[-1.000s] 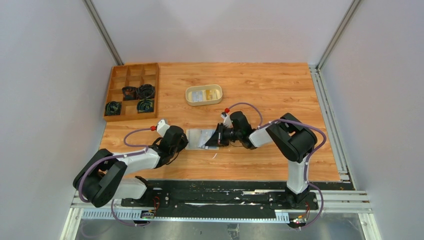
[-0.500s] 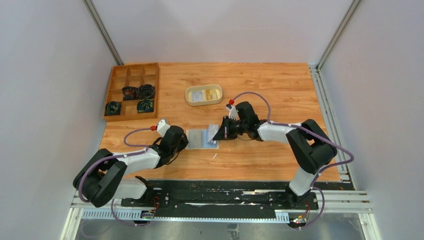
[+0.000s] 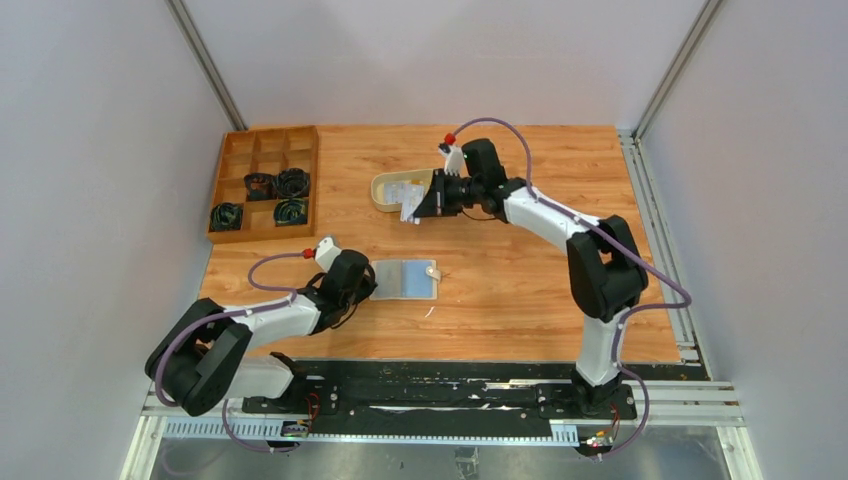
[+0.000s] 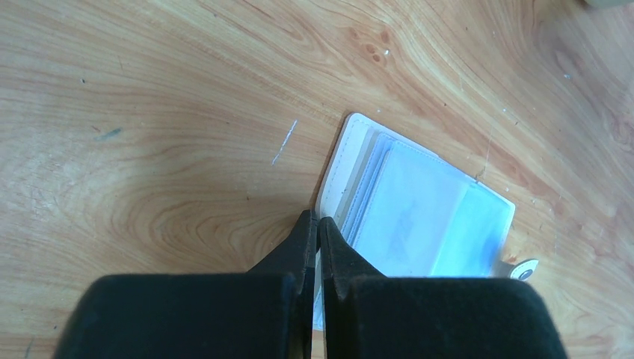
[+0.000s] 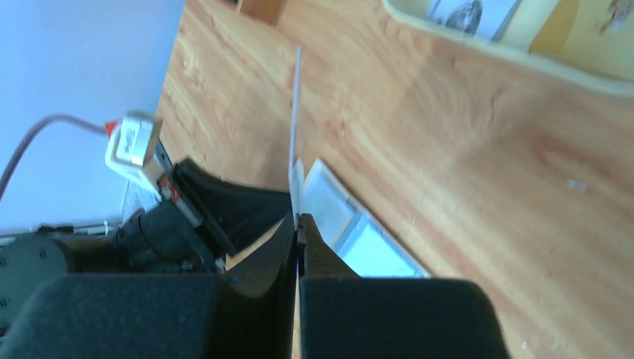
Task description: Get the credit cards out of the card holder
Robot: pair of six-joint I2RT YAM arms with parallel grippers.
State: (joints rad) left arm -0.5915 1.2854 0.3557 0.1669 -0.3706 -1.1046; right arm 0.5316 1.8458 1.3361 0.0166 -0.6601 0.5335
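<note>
Out past the middle of the table [image 3: 560, 190], toward its far edge, the right gripper [image 3: 418, 203] now hangs at the right end of the oval cream tray [image 3: 376, 193]. Its jaws are pinched tight on a whitish credit card [image 3: 408, 200]. From the wrist view that card [image 5: 294, 127] stands edge-on, a thin sliver rising from between the closed fingertips of the right gripper [image 5: 297, 221], with the tray's rim [image 5: 508, 60] just beyond it and other cards [image 5: 463, 13] lying inside. A second ago this gripper was down low at the right side of the card holder [image 3: 405, 279]; half a second ago it had lifted away with the card, and since then the arm has stretched out to the tray. The card holder has stayed where it was, nearer the near edge and a little left of centre. It now lies uncovered and open, pale blue-grey pockets up and its snap tab [image 3: 433, 271] pointing right. The left gripper [image 3: 366, 285] has not moved. Its jaws are pressed together on the holder's left edge, and the wrist view shows the cream cover of the card holder [image 4: 419, 202] running in between the tips of the left gripper [image 4: 318, 224]. A divided wooden box [image 3: 232, 150] sits at the far left corner, unchanged.
</note>
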